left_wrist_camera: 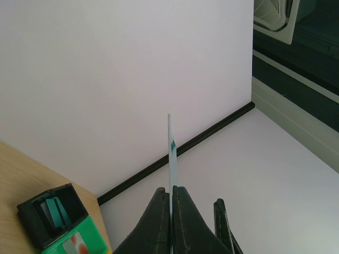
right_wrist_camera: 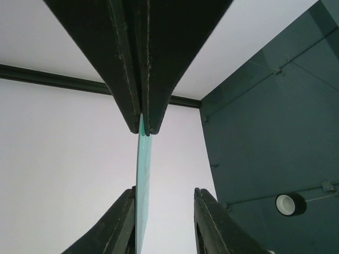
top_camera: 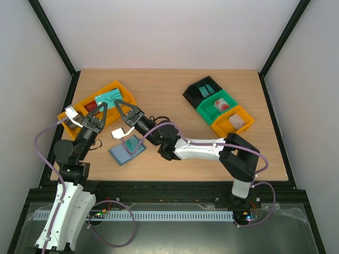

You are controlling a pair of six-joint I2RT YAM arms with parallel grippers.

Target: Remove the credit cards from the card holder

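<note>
Jaws of the left gripper (left_wrist_camera: 171,194) are found pressed together on a credit card (left_wrist_camera: 170,153), which is pinched by one edge and shows edge-on to both wrist cameras. From above, the same teal card (top_camera: 108,98) is seen held over the orange tray (top_camera: 79,103) at the left of the table (top_camera: 213,170). Jaws of the right gripper (right_wrist_camera: 165,194) are found spread, with the card's free end lying between them. One finger is just beside the card and the other is apart from it; contact cannot be confirmed.

The card holder (top_camera: 125,152) is lying open on the table near the front edge, just on the near side of both grippers and held by neither. A greener patch at its far side may be a further card, but this cannot be settled.

The step in hand is judged to be a handover of one extracted card between the grippers. For the next move, the right jaws would need to be brought squarely onto the card's flat faces before the left grip is released. A thin, slick card is liable to be twisted or dropped if pinched off-centre. The holder should then be checked for remaining cards.
</note>
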